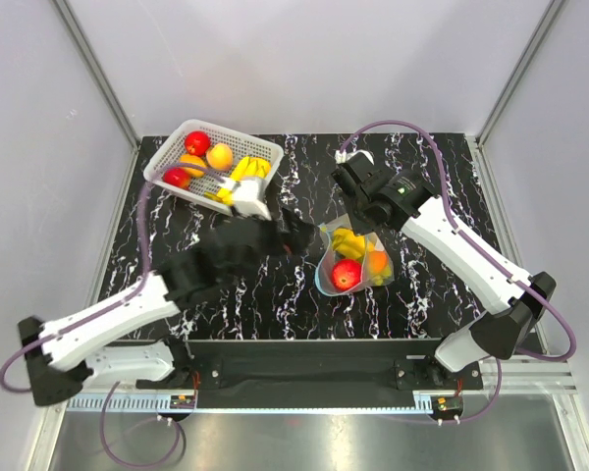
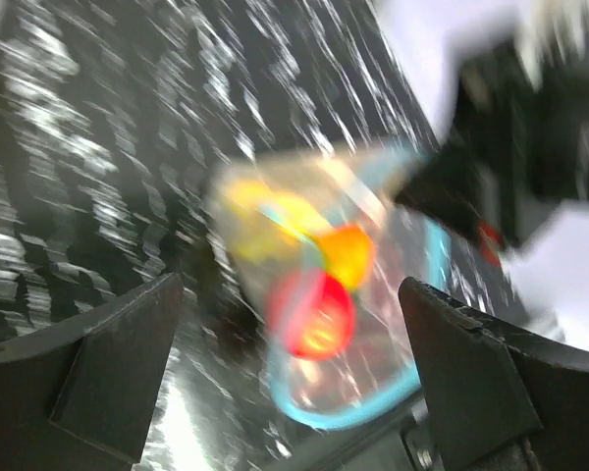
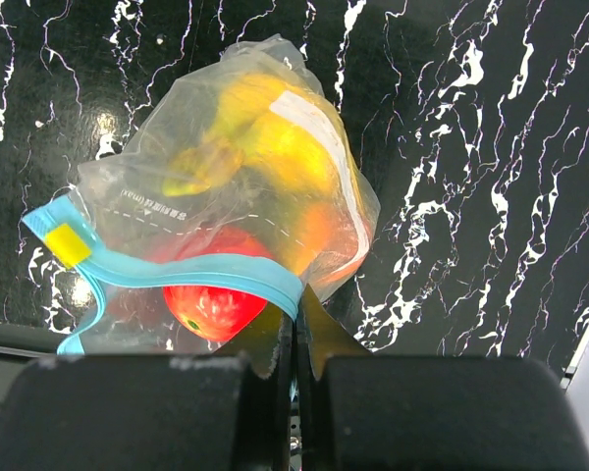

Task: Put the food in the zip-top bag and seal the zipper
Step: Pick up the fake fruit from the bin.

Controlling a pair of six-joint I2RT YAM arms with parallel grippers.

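The clear zip-top bag lies mid-table, holding a red apple, yellow bananas and an orange fruit. My right gripper is at the bag's far edge. In the right wrist view my right gripper is shut on the blue zipper at the mouth of the bag, with the apple just behind the strip. My left gripper is open and empty just left of the bag. Its view is blurred, with the bag and apple between its fingers.
A white lattice basket at the back left holds a red apple, round orange fruits and bananas. The black marbled table ends at grey walls on three sides. A yellow slider tab sits on the zipper's left end.
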